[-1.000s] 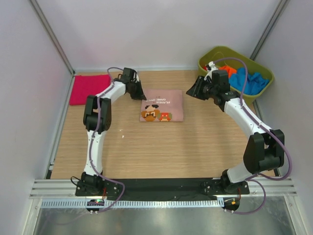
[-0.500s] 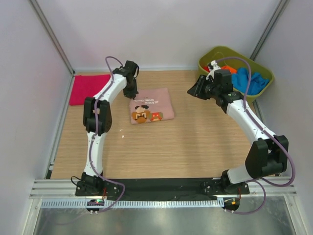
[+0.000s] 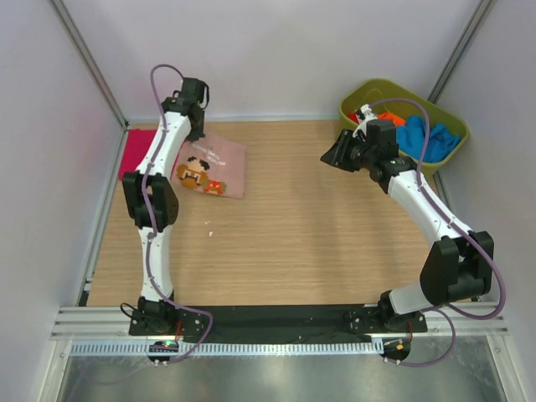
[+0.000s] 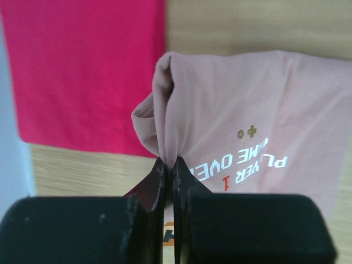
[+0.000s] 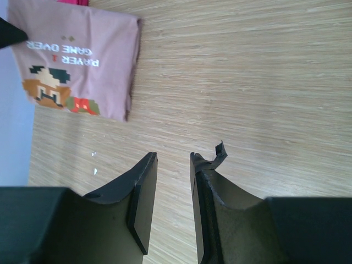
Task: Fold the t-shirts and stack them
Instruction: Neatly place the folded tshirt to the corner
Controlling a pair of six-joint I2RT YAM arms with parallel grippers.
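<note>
You have the left end effector (image 4: 173,165) pinched shut on a bunched edge of the dusty-pink t-shirt (image 3: 219,167), lifted off the tabletop and on its way over to the magenta t-shirt (image 3: 134,159) at the far left, while your right end effector (image 5: 171,176) hangs half open and empty near the green tub (image 3: 356,94).

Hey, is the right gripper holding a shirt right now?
No, the right gripper has its jaws apart, with only the wooden table showing between them.
</note>
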